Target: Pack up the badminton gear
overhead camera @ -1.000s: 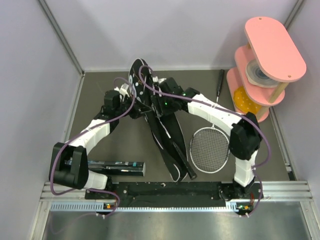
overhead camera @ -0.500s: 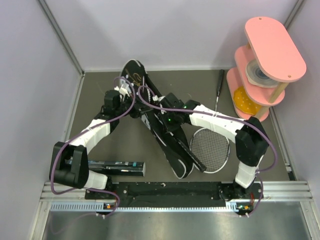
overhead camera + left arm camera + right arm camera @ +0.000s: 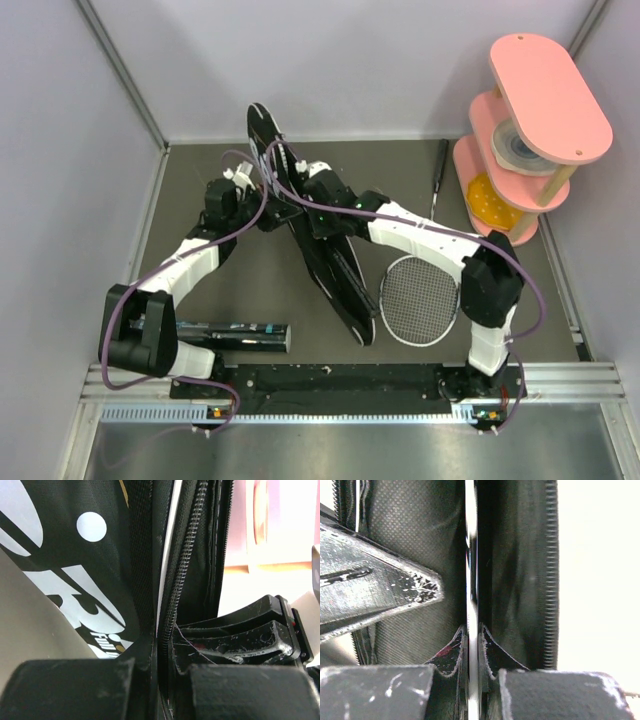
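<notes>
The black bag [image 3: 340, 280] with white lettering stands on its edge, running from the back wall toward the front of the table. My left gripper [image 3: 262, 200] is shut on its zipper edge [image 3: 172, 605] near the upper end. From the other side my right gripper [image 3: 300, 205] is shut on the thin shaft of a racket in the same bag [image 3: 515, 580], close to the left one. A silver-framed racket [image 3: 420, 300] lies flat to the right of the bag, handle pointing to the back. The long black tube [image 3: 232, 335] lies at the front left. No shuttlecocks are in view.
A pink tiered stand [image 3: 530, 130] fills the back right corner, just beyond the racket's handle. Grey walls close in the table at the left, back and right. The arms' base rail [image 3: 340, 385] runs along the front.
My right gripper has shut on the shaft of the racket in the bag. The bag has turned up onto its edge, its top swinging left toward the back wall and its lower end shifting left, away from the other racket.
</notes>
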You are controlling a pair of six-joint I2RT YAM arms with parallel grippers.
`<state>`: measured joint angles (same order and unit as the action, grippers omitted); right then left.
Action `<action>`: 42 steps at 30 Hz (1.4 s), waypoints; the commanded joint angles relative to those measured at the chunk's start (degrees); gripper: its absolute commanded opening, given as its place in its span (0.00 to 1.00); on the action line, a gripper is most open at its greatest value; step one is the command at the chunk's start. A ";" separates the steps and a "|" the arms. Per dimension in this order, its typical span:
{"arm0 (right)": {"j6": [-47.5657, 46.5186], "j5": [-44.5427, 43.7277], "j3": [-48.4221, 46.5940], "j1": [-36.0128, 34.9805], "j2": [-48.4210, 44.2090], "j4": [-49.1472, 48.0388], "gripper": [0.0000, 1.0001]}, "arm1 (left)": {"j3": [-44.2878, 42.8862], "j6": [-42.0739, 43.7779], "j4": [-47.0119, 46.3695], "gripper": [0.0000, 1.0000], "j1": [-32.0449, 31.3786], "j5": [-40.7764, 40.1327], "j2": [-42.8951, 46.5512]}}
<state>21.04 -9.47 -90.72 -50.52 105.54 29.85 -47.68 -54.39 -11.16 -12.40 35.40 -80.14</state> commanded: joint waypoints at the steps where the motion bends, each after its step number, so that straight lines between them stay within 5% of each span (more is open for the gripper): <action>1: 1.02 -6.78 -8.76 -0.19 4.41 -10.24 0.00 | 0.57 -1.42 -3.96 0.00 -0.87 3.80 2.88; 6: 3.93 -7.84 -9.57 -0.36 7.40 -12.17 0.00 | 0.57 -1.51 -4.05 0.00 -0.96 4.33 3.23; 14: -1.70 -11.70 2.47 -0.80 6.35 -31.31 0.00 | 2.42 -2.47 -5.80 0.00 -0.96 4.77 2.88; 23: -0.39 -19.09 9.51 -1.95 7.84 -40.40 0.00 | 3.03 -2.56 -5.98 0.00 -0.87 4.77 2.27; 26: -0.12 -17.51 5.38 -1.95 7.93 -31.45 0.13 | 3.03 -1.51 -4.49 0.00 -0.78 3.55 2.79; 30: -2.40 -10.77 1.78 -1.95 4.51 -18.10 0.50 | 2.07 -0.81 -0.73 0.00 -0.17 0.83 3.58; 33: -5.21 -4.86 4.04 -1.86 -1.19 -11.84 0.69 | 1.89 -0.63 0.87 0.00 0.36 -1.55 4.11; 42: -18.29 2.01 19.31 -1.25 -26.41 -6.46 0.78 | 0.40 -0.10 3.42 0.00 0.98 -3.05 5.34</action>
<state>11.73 -10.44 -77.71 -51.96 90.08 22.31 -44.95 -54.92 -7.27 -11.57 31.22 -78.06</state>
